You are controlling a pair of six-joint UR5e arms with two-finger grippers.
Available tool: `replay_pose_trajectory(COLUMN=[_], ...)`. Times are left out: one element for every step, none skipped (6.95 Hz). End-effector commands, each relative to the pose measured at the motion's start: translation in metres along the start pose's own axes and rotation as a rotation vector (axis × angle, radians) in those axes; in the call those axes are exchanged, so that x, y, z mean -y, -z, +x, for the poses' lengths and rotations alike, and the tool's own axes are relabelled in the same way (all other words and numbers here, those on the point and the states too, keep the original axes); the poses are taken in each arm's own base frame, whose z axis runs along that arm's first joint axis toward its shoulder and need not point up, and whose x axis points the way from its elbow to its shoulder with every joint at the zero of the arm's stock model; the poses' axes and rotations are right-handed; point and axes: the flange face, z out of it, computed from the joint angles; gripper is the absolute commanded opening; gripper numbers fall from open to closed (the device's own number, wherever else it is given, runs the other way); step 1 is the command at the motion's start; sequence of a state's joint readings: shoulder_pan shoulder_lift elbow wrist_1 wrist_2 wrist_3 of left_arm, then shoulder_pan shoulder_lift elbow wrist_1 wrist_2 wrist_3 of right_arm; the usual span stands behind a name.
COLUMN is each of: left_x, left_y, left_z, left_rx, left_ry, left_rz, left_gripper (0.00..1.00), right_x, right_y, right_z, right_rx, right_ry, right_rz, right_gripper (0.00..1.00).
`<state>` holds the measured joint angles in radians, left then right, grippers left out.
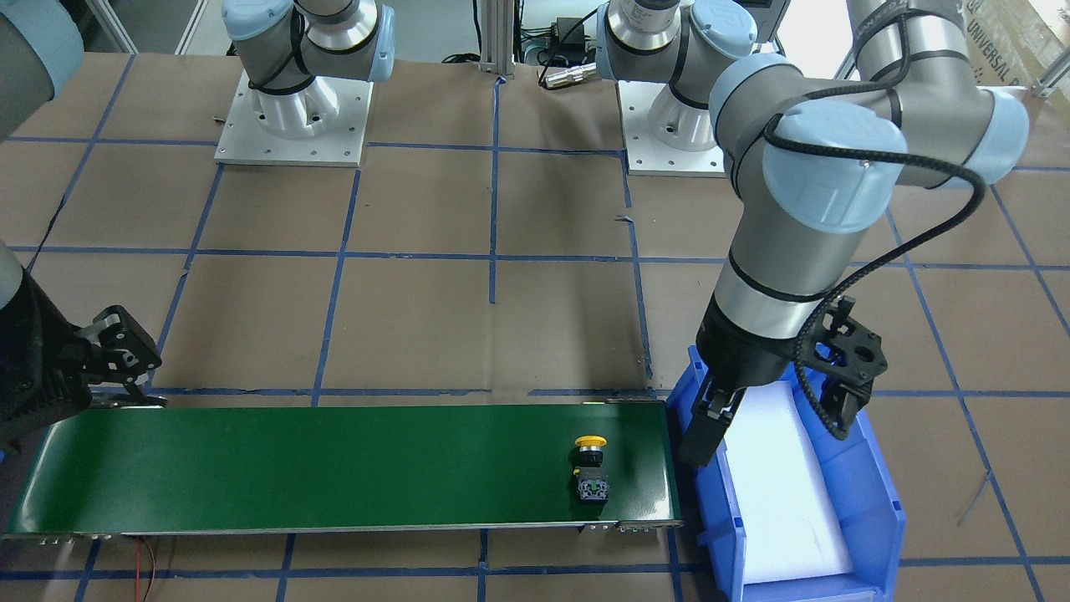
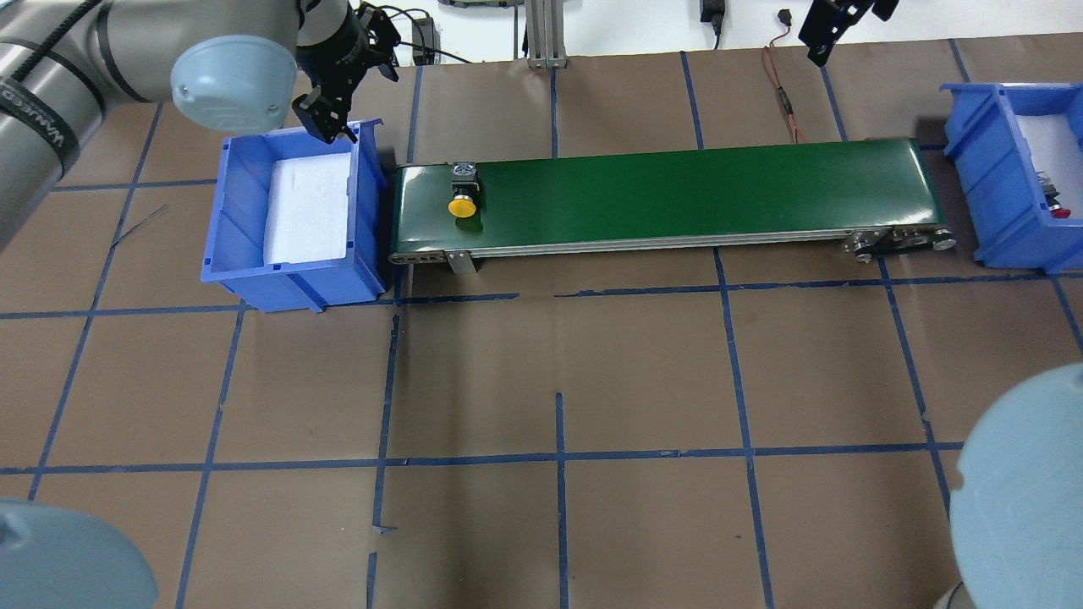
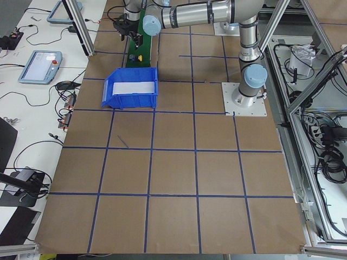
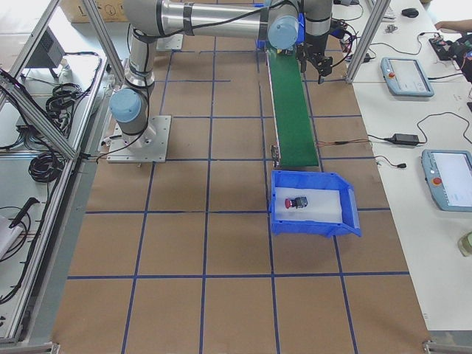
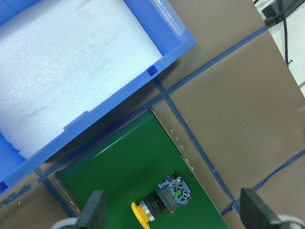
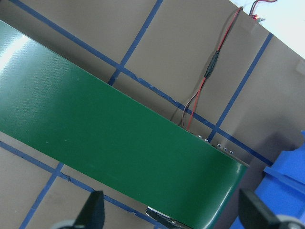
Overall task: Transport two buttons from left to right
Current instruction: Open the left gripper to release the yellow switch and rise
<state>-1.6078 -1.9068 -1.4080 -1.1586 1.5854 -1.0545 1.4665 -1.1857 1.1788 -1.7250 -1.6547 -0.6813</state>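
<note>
Overhead exterior: yellow button [image 2: 462,199] on belt [image 2: 677,190], left end.
Left fingers [image 5: 93,210]: wide, empty.
Right fingers [image 6: 91,210]: wide, empty.
Next: grip collar at belt's right end, drop beside red button [image 4: 293,201].

The blue-taped brown table [image 2: 558,355] carries a green conveyor [image 2: 677,190] on its far side, between a left bin [image 2: 288,283] and a right bin [image 2: 990,186].

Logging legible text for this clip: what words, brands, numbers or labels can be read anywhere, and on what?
"UNIVERSAL R", cut off at the frame edge: on the cardboard box in the front-facing view.
Lettering on the left arm, overhead view: too distorted to read.
Screens of the pendants: too small to read.
Label on the yellow button: blurred, not readable.
</note>
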Motion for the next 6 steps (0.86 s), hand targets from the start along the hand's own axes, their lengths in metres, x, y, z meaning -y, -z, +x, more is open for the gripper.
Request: replay_pose_trajectory(left_x=[0.012,0.018,0.014,0.007,0.005,0.002], left_y=[0.038,0.049,0.059,0.062,0.063,0.072], left_z=[-0.03,-0.043,-0.051,-0.057,-0.058,-0.061], left_rx=[0.053,0.111,0.116,0.127,0.123,0.124], left_ry=[-0.151,-0.256,-0.357,-0.523,-0.643,-0.774], left_rz=[0.047,0.131,0.135,0.121,0.111,0.112], left_gripper=[1.0,1.0,1.0,1.0,1.0,1.0], right_x=[-0.001,-0.001,-0.001,-0.002,-0.002,-0.002], right_y=[0.001,-0.002,-0.004,-0.004,-0.003,-0.003], right_z=[-0.001,-0.001,-0.001,-0.002,-0.002,-0.001], right_rx=[0.0,0.002,0.005,0.006,0.004,-0.001], right_ry=[0.0,0.002,0.002,0.002,0.002,0.001], right_rz=[0.0,-0.004,-0.007,-0.009,-0.008,-0.012], right_gripper=[1.0,1.0,1.0,1.0,1.0,1.0])
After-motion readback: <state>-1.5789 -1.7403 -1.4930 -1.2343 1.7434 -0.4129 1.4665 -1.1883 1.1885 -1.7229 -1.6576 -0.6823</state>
